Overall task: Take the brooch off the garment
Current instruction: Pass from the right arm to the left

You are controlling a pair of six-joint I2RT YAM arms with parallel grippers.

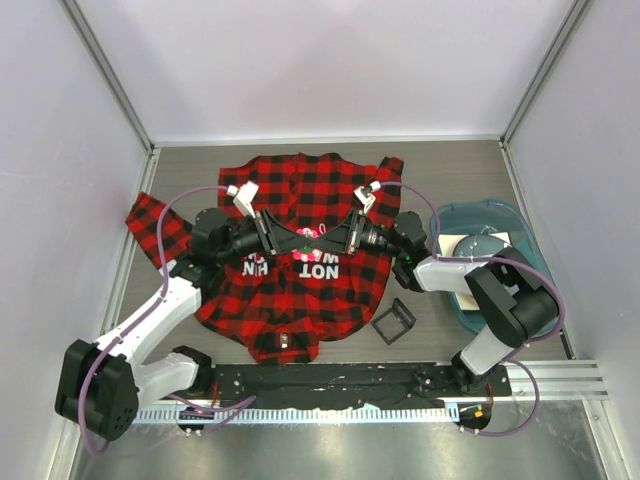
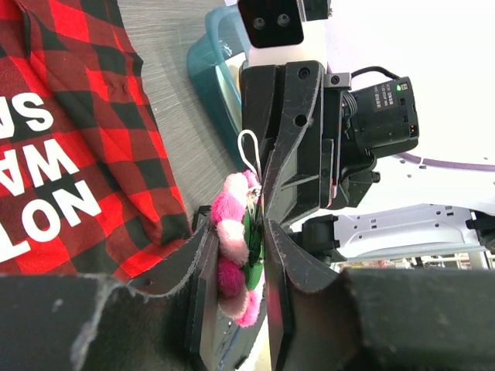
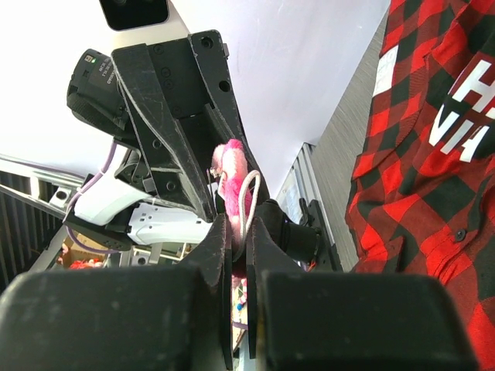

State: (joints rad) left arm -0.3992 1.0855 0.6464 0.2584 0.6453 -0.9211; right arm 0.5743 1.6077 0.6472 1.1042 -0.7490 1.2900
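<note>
Pink fuzzy brooch (image 2: 236, 247), prob. soft & light, is pinched by left fingers (image 2: 288, 263) & right fingers (image 3: 215, 255); best held gently at petal rim.

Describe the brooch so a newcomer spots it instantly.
Find the red-and-black checked shirt spread mid-table. Just beyond its white lettering the left gripper and right gripper meet, and pinched between them is the brooch: a small pink flower, the only pink thing there.
</note>
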